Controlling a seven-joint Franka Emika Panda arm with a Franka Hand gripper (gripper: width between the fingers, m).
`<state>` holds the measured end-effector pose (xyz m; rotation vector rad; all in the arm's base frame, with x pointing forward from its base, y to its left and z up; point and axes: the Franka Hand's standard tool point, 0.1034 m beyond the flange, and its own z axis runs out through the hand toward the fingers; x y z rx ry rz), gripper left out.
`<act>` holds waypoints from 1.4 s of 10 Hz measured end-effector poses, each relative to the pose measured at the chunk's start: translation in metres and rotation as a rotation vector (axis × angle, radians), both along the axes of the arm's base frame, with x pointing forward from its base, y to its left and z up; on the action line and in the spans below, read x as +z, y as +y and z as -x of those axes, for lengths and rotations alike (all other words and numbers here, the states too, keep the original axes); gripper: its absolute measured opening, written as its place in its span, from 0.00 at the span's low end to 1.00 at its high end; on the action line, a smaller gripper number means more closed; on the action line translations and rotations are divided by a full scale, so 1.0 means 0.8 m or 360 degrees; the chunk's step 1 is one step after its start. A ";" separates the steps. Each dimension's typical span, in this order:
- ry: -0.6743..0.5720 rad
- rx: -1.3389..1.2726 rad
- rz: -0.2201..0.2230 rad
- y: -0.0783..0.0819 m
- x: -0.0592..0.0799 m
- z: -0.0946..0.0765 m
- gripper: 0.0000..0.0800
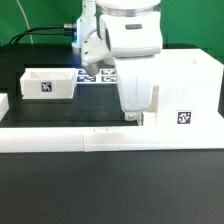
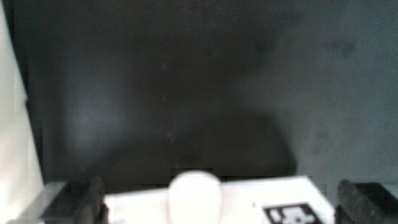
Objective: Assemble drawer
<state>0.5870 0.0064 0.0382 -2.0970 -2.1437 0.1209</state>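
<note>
1. The shell (image 1: 178, 95), the tall white hollow block of the drawer set, stands on the dark tabletop (image 1: 110, 190) at the exterior view's right, a square tag on its front face.
2. The tool (image 1: 137, 118) hangs low just to the left of the shell, the arm's white body covering that side of it.
3. A small open-top tray (image 1: 48, 84) with a tag on its front wall sits well apart from the shell, toward the exterior view's left.
4. Between that tray and the shell, behind the arm, lies the marker board (image 1: 92, 73), only partly seen.
5. A long low white rail (image 1: 100, 137) runs along the tabletop just in front of the shell and under the tool.
6. In the wrist view the two dark fingers (image 2: 75, 203) stand spread apart on either side of a white tagged part (image 2: 231, 208) with a rounded knob (image 2: 196, 190); whether they touch it I cannot tell.
7. The exterior view shows that part only partly, just right of the tool's tip.
</note>
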 end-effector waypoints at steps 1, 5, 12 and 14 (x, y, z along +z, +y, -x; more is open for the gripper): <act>0.0002 -0.0012 0.0002 -0.010 0.000 0.001 0.81; 0.0036 -0.0027 0.0003 -0.009 -0.009 0.031 0.81; 0.0044 -0.0136 0.0026 0.021 -0.016 0.041 0.81; 0.0043 -0.0121 0.0024 0.018 -0.015 0.039 0.81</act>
